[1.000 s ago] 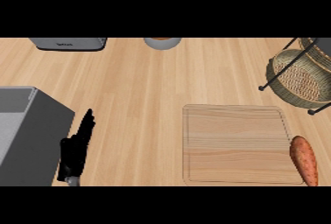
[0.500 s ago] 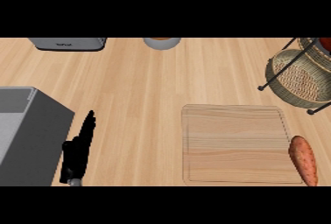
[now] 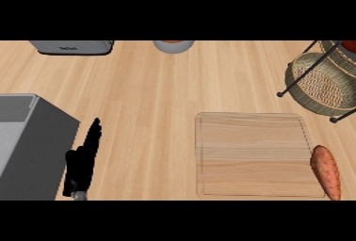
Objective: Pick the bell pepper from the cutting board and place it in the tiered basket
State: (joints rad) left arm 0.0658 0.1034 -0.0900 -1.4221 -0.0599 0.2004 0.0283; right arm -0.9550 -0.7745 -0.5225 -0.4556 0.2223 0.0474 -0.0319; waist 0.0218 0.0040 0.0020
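Observation:
The wooden cutting board [image 3: 250, 155] lies at the lower right with nothing on it. At the upper right stands the wire tiered basket [image 3: 316, 82]; its woven lower tier is cut off by the view's right edge. In its upper tier, cut off by the view's corner, lies a red thing [image 3: 348, 45] that looks like the bell pepper. My left hand [image 3: 83, 162] rests low at the left, seen edge-on, open with straight fingers pointing up the counter and holding nothing. My right hand shows nowhere.
An orange sweet potato [image 3: 325, 172] lies on the counter against the board's right edge. A grey box-like block [image 3: 28, 141] fills the left side beside my left hand. A toaster [image 3: 73, 47] and a grey cup [image 3: 173, 45] stand along the back.
The red thing has come into sight in the basket's upper tier at the top right corner. My left hand has turned a little more edge-on and hardly shifted.

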